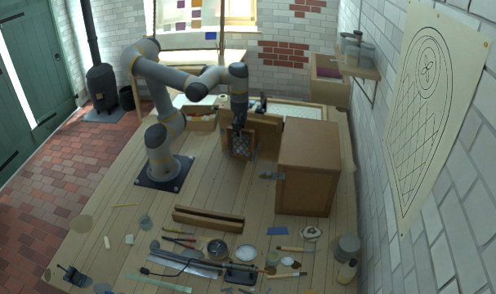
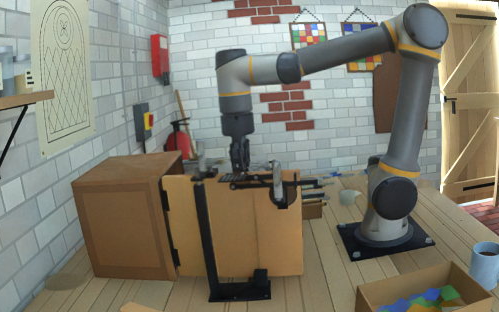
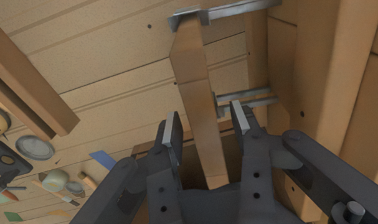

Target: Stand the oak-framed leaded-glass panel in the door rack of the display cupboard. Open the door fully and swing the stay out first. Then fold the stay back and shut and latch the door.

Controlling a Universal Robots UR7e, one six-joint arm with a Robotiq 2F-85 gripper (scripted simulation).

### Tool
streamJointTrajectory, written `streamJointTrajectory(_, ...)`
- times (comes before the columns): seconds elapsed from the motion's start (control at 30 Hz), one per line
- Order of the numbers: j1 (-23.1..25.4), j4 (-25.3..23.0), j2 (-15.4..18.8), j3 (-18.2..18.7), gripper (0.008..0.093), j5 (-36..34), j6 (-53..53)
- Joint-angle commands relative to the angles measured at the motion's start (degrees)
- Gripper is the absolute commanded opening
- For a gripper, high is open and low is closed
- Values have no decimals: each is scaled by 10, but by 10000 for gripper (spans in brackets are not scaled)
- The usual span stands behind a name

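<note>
At the middle of the bench the display cupboard point(image 1: 309, 163) stands with its door point(image 1: 251, 132) swung wide open. The oak-framed leaded-glass panel point(image 1: 241, 143) stands upright in the metal rack point(image 1: 243, 157) on the door's inner face. My gripper point(image 3: 204, 127) is directly above the panel's top edge point(image 3: 196, 102) and it is open, its fingers either side of the oak frame and holding nothing. On the door's outer face the black stay point(image 2: 207, 235) hangs swung out, its foot on the bench.
Behind the work lie a large framed panel point(image 1: 292, 109) and a cardboard box point(image 1: 198, 116). A wooden batten point(image 1: 208, 218) and many hand tools lie across the near bench. The robot base point(image 1: 164, 171) stands left of the door. A brick wall runs along the right.
</note>
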Motion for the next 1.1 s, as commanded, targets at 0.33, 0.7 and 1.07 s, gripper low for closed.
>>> streamJointTrajectory(0.33, 0, 5, -1, -4, 480, 0, 0)
streamJointTrajectory(0.7, 0, 50, -10, -41, 480, 0, 0)
streamJointTrajectory(1.07, 0, 90, -15, -76, 480, 0, 0)
